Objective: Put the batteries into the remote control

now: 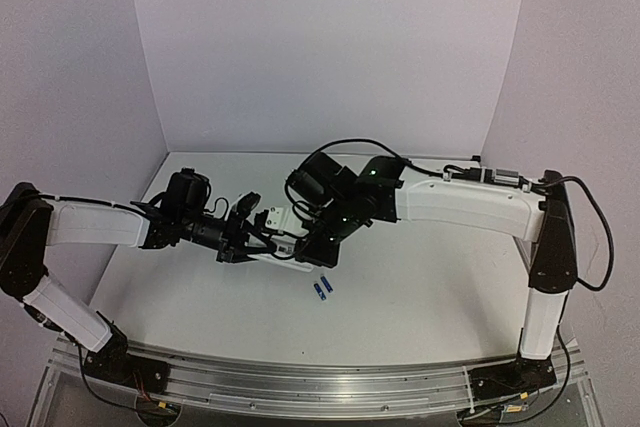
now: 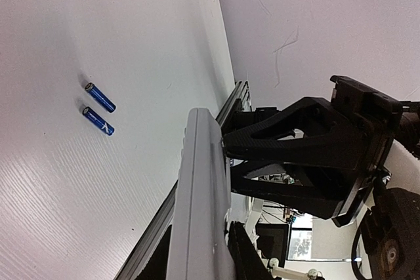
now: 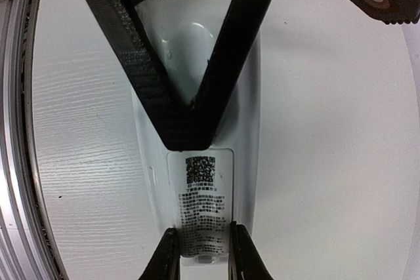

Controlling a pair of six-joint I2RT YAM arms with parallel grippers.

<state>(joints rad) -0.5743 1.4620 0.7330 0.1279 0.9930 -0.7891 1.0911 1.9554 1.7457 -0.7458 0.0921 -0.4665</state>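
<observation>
Batteries (image 1: pixel 319 290) lie loose together on the tabletop (image 1: pixel 420 307) nearest the bases; beyond, the left gripper (image 2: pixel 200 263) clamps the remote control (image 2: pixel 200 188) while the right gripper (image 3: pixel 205 254) straddles its labelled back, grip uncertain, so a slip could wrench it loose.

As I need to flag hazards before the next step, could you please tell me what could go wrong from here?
1. The left gripper clamps the remote control in the air while the right gripper works at its labelled back; a slip there could twist it loose.
2. The batteries lie loose on the table near the arms; a low sweep might roll them away.
3. Both grippers crowd together and may collide.
</observation>
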